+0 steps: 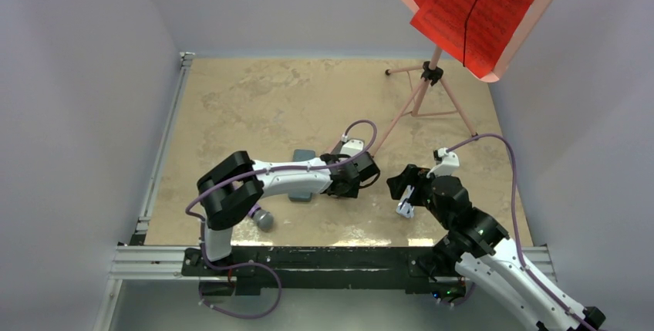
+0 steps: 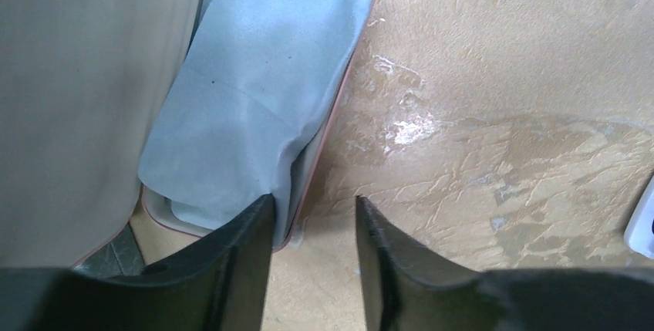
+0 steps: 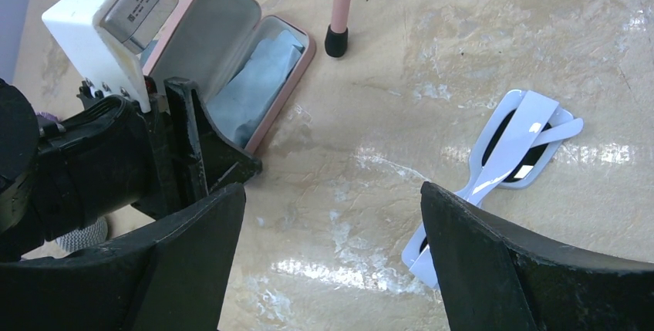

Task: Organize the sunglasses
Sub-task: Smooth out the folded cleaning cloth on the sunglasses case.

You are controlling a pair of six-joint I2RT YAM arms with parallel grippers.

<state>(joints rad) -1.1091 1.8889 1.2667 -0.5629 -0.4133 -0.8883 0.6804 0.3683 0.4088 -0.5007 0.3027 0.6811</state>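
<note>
Item: white sunglasses, folded. Light, rigid, glossy plastic, so likely slippery; pinch them across the bridge. Your right gripper stands wide and empty; your left gripper is narrow, with the pink case's edge between its fingers.

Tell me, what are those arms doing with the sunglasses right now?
Left gripper closing, at open pink case. Right gripper open, empty. White sunglasses folded on table beside it. Nothing blocking.

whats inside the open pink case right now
A light blue cloth fills the pink case. Anything under the cloth is covered. The white sunglasses lie outside it, on the table.
</note>
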